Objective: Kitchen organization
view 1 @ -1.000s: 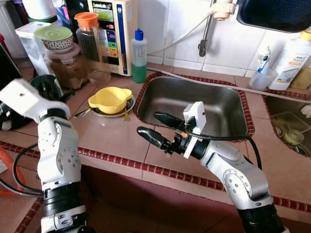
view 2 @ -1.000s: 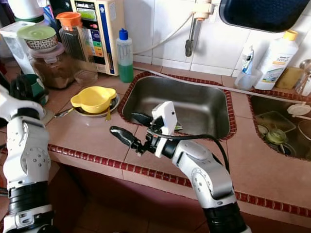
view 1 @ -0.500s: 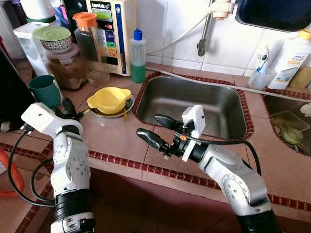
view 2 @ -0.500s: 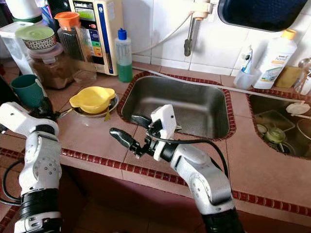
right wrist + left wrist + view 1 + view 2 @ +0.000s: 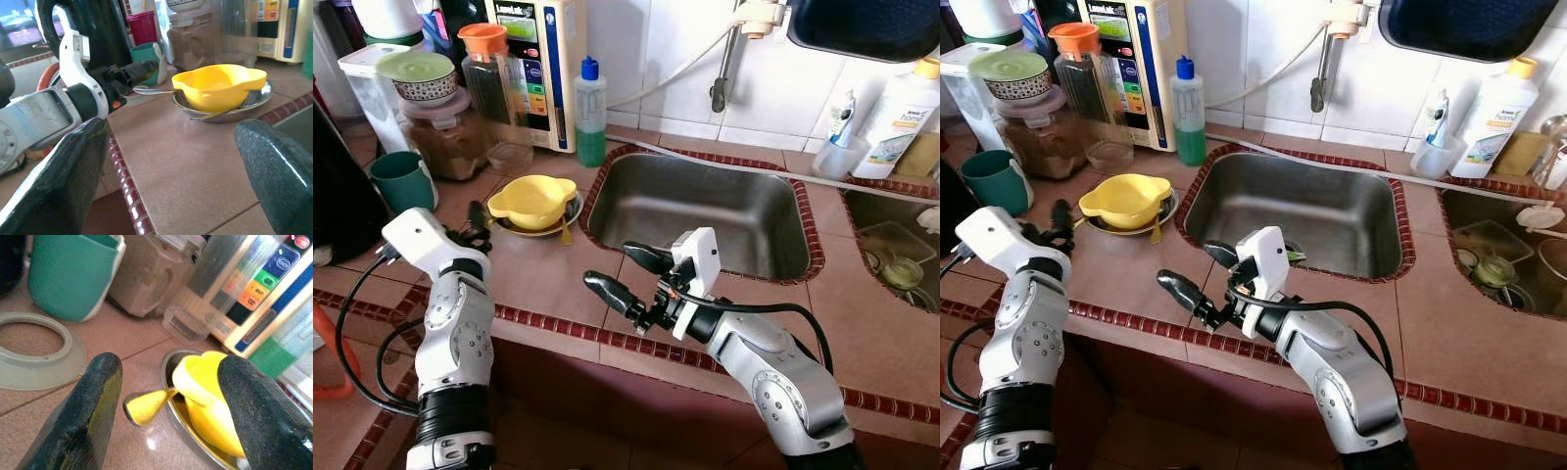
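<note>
Glossy yellow bowl (image 5: 532, 199) sits in a round steel plate (image 5: 570, 217). Left gripper (image 5: 166, 396) beside it, parted, empty. Right gripper (image 5: 612, 276) nearby, wide apart, empty.

Head eyes look down over counter; both wrist cameras, low, share yellow bowl (image 5: 205, 401).

Glossy yellow plastic bowl (image 5: 532, 200) on shiny metal plate (image 5: 570, 217).
</note>
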Tool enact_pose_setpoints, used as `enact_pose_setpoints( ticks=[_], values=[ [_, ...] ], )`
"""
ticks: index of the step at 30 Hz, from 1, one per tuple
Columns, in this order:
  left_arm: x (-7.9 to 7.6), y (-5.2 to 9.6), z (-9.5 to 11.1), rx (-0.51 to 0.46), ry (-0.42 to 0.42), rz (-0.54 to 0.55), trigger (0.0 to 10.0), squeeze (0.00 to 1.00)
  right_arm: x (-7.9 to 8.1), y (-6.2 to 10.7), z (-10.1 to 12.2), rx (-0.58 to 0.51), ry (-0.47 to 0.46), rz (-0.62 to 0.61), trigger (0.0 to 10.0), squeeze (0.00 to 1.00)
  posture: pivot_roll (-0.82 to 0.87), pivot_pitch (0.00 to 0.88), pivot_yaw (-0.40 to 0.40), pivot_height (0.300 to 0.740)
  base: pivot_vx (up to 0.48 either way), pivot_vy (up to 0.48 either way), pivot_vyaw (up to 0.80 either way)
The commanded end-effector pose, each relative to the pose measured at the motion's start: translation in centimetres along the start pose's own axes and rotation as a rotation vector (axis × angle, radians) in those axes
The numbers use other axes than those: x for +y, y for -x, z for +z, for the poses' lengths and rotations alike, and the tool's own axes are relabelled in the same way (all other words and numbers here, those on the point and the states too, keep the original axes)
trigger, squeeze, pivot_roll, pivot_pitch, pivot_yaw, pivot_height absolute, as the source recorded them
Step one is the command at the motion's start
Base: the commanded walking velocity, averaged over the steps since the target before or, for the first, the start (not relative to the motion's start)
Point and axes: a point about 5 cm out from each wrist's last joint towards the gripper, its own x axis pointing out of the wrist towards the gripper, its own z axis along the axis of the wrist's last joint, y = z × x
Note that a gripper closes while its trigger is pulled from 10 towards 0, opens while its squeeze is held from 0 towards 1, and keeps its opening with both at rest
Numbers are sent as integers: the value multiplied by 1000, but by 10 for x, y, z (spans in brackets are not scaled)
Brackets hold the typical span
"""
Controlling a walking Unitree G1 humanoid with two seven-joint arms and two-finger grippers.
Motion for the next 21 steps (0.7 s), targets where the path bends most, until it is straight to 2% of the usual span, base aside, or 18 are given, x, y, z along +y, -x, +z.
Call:
enact_pose_setpoints(
  ticks=[1, 6, 12, 15, 17, 21],
  values=[
    [4, 0, -1, 30, -33, -13, 10000, 1000, -1, 3, 5, -19, 30, -16, 10000, 0, 23, 26, 18, 740, 0, 0, 0],
    [15, 1, 8, 44, -100, -38, 10000, 1000, -14, 11, 10, -24, 88, -86, 10000, 0, 35, 32, 18, 740, 0, 0, 0],
    [18, 3, 11, 43, -119, -47, 10000, 1000, -20, 10, 16, -46, 103, -121, 10000, 0, 37, 33, 18, 740, 0, 0, 0],
    [20, 3, 13, 20, -97, -25, 10000, 1000, -20, 9, 18, -55, 106, -126, 10000, 0, 34, 34, 15, 740, 0, 0, 0],
    [18, 3, 11, 9, -45, -2, 10000, 1000, -20, 9, 18, -56, 108, -125, 10000, 0, 32, 35, 10, 740, 0, 0, 0],
    [17, 4, 5, 29, 2, 19, 10000, 1000, -20, 9, 18, -56, 111, -122, 10000, 0, 28, 36, 6, 740, 0, 0, 0]
  ],
)
